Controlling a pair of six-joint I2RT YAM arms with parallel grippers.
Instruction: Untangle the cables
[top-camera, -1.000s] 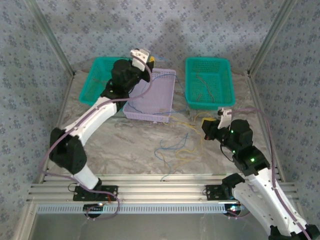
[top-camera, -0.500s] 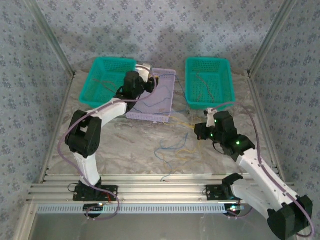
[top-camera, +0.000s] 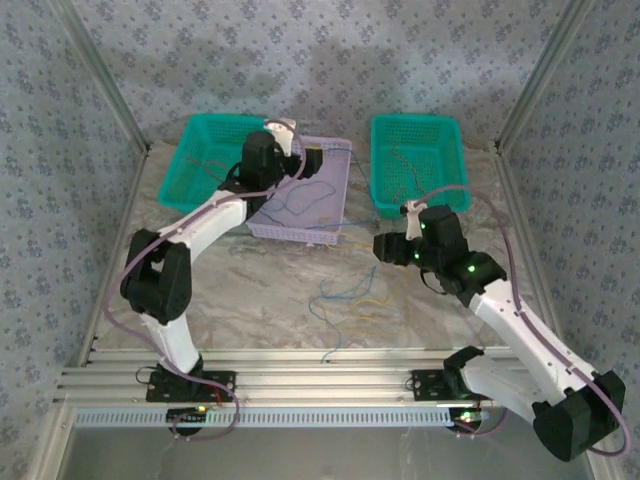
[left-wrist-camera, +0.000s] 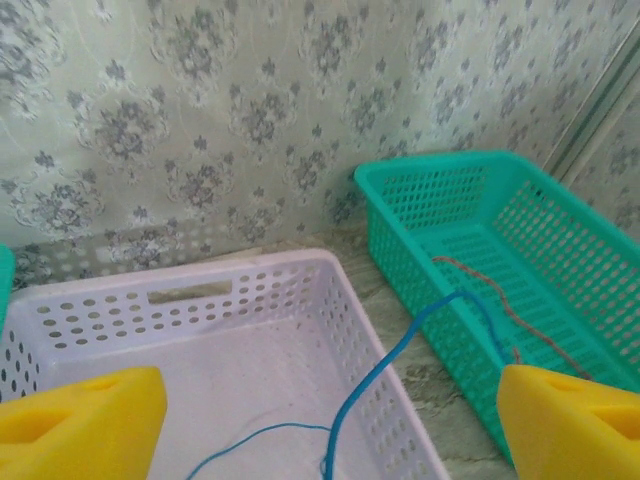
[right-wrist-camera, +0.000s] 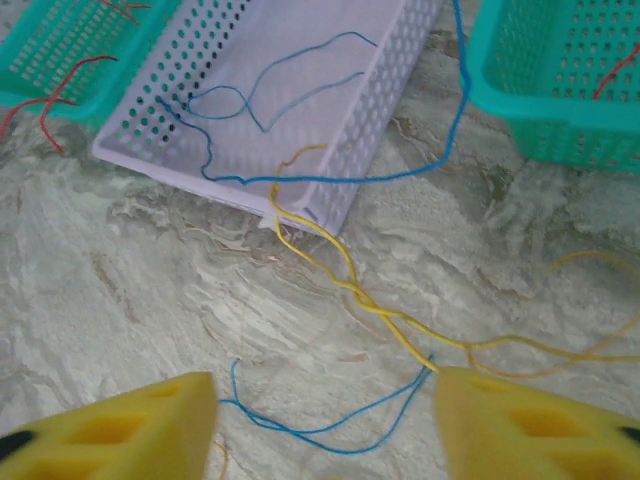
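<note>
blue cable (left-wrist-camera: 395, 350) crosses lilac basket (left-wrist-camera: 250, 266) rim (jaws apart)

The left arm (top-camera: 200, 222) rises from its base, folds back at the elbow and stretches its forearm away and to the right. It ends in the left tool (top-camera: 306, 158), whose yellow fingers (left-wrist-camera: 85, 420) stand wide apart. The right arm (top-camera: 510, 312) reaches forward and to the left, wrist tipped downward. The right tool (top-camera: 384, 247) likewise has its yellow fingers (right-wrist-camera: 540, 425) spread wide.
</note>
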